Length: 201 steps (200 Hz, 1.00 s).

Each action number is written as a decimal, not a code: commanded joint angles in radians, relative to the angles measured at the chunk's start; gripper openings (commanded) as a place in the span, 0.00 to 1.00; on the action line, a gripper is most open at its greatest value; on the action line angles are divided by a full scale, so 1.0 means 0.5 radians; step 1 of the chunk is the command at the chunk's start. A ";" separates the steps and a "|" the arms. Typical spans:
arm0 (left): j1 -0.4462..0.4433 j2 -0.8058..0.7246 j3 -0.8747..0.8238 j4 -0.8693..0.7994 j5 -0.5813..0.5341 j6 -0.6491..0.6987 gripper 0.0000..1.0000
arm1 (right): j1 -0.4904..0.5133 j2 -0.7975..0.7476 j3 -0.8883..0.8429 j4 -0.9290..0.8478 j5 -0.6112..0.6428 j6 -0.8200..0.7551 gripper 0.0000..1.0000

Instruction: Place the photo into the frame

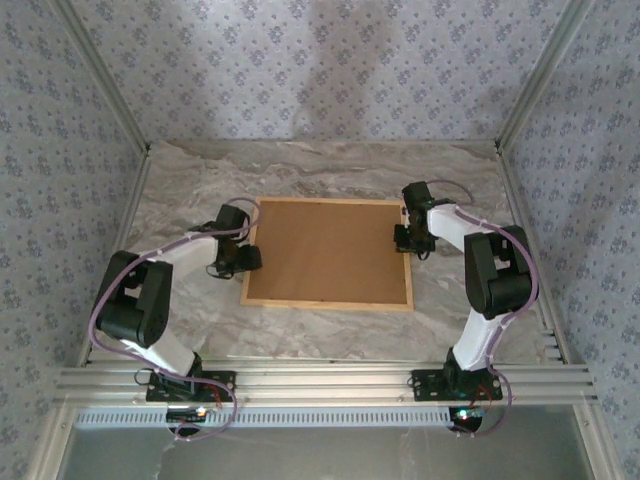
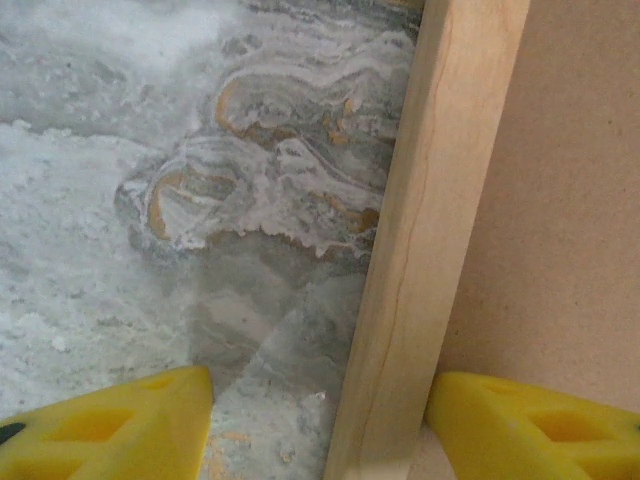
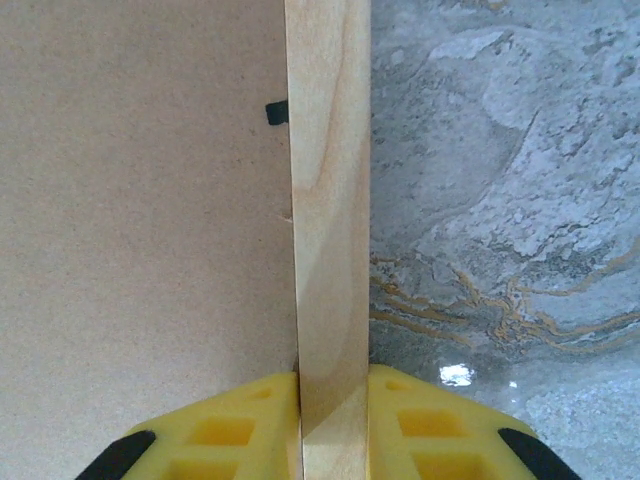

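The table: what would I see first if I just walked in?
A big brown board in the frame lies in the middle of the marble table. The right gripper pinches the frame's right rail, while the left gripper straddles the left rail, jaws open.

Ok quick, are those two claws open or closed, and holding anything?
Left gripper: open, straddling the wooden frame rail, not clamped on it.
Right gripper: closed on the frame's opposite rail.
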 commanded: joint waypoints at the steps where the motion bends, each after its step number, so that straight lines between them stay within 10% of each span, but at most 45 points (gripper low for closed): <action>1: -0.075 0.124 -0.092 0.154 0.413 0.001 0.65 | 0.073 0.121 -0.035 -0.065 -0.182 -0.041 0.22; 91: -0.149 0.213 0.063 -0.124 0.061 0.168 0.66 | 0.086 0.131 -0.025 -0.080 -0.163 -0.041 0.22; 201: -0.098 -0.577 -0.117 0.442 0.072 0.036 0.71 | 0.063 0.126 0.119 0.096 -0.429 0.135 0.24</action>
